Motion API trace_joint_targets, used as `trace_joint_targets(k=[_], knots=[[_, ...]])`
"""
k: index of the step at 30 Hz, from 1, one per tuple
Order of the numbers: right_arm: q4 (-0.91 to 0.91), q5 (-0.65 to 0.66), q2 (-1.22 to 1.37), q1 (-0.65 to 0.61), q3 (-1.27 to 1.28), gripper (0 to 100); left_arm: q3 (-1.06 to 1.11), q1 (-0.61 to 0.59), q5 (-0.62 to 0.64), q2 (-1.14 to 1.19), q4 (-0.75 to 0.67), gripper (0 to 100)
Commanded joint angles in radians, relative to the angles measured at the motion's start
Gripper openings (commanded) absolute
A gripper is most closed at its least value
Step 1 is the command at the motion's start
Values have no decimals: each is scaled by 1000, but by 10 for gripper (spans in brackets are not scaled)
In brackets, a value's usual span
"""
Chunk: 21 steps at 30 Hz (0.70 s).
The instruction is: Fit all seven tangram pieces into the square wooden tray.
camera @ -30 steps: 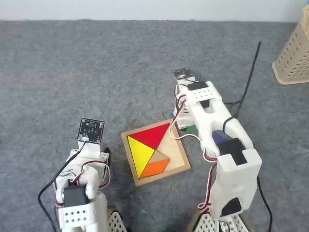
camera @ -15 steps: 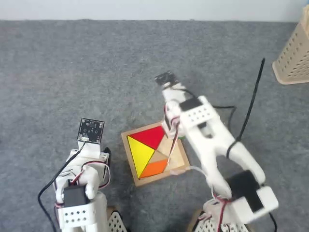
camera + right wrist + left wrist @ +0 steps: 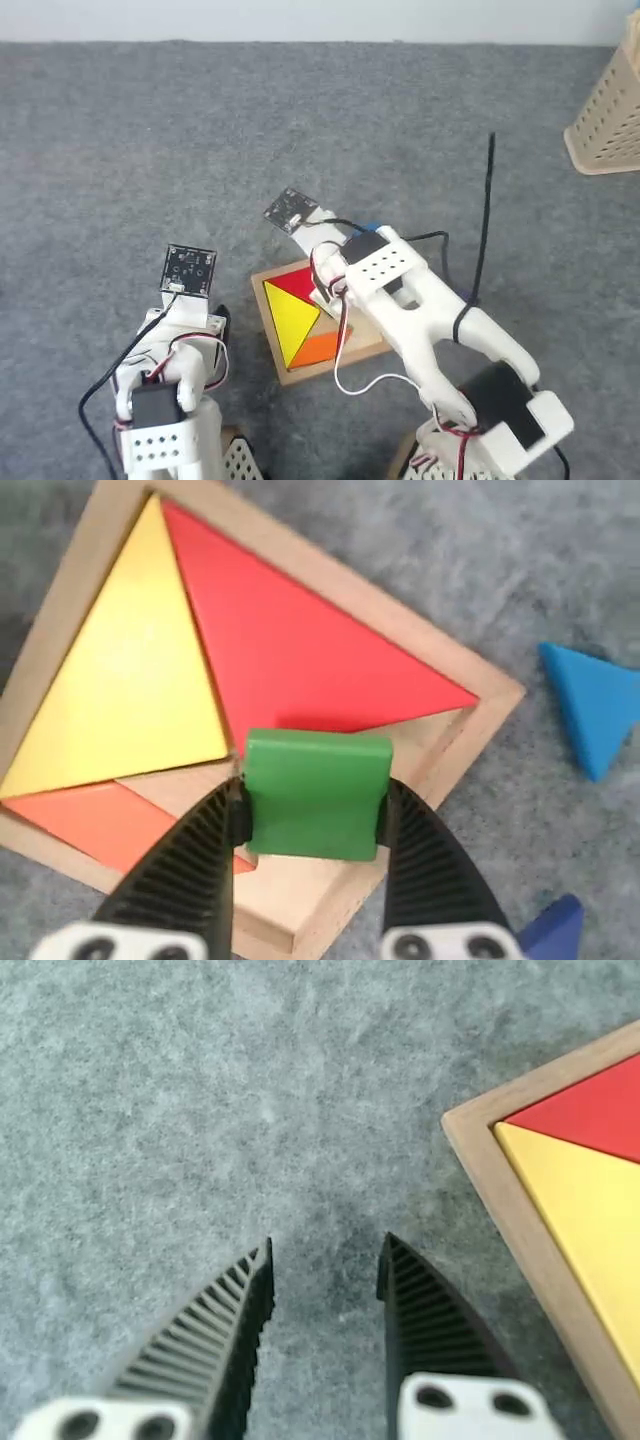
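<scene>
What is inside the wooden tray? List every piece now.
Inside the wooden tray lie a red triangle, a yellow triangle and an orange piece, with bare wood beside them. The green piece in the right gripper hides part of the tray.

Piece [image 3: 315, 792] between right fingers [image 3: 190, 865], above tray [image 3: 400, 627].
</scene>
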Motion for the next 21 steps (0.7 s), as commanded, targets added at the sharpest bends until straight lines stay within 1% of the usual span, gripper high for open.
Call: trace_joint_targets(k=[1, 4, 9, 21], knots=[[-13, 40, -15, -5, -14, 13, -12, 0, -5, -6, 5, 168], [5, 63, -12, -5, -15, 30, -12, 0, -5, -6, 5, 168], [8, 64, -8, -5, -14, 116, -12, 0, -5, -6, 5, 168], [10, 64, -12, -5, -11, 128, -12, 0, -5, -6, 5, 168]])
